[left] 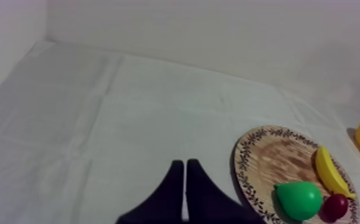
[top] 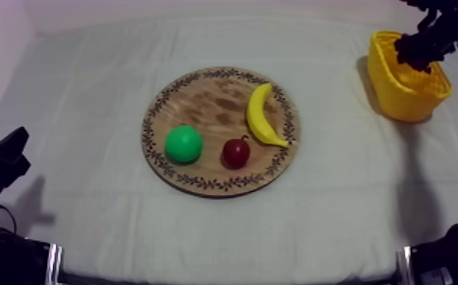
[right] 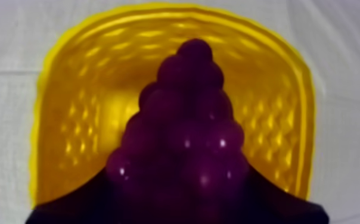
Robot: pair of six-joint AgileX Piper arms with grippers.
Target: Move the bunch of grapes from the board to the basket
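Nearest, low at the left edge of the surface [top: 88, 91]: left hand [left: 185, 165], closed on nothing, black fingers pressed together into a narrow wedge. Hovers over bare grey-white cloth, apart from the round wooden board [top: 209, 98] and touching none of the fruit.

Farther in, at the middle of the surface: the wooden board, flat, with a patterned rim and three toy fruits on it. On its near half, a green pear [top: 183, 143] toward the left and a small red fruit [top: 236, 152] just beside it toward the right, with a narrow gap between the two. Behind the small red fruit, on the board's right side, a yellow banana [top: 261, 115], curved along the rim, its near tip close to the edge.

Farthest, at the back right: yellow basket [top: 399, 98], upright on the cloth, well apart from the board. Directly above its opening, right hand [top: 420, 47], reaching in from the upper right and clamped on the bunch of grapes [right: 185, 137]. Dark purple bunch gripped at its wide end between the black fingers, narrow end pointing away from the hand over the basket's inside. Cannot tell whether the bunch touches the basket's bottom.
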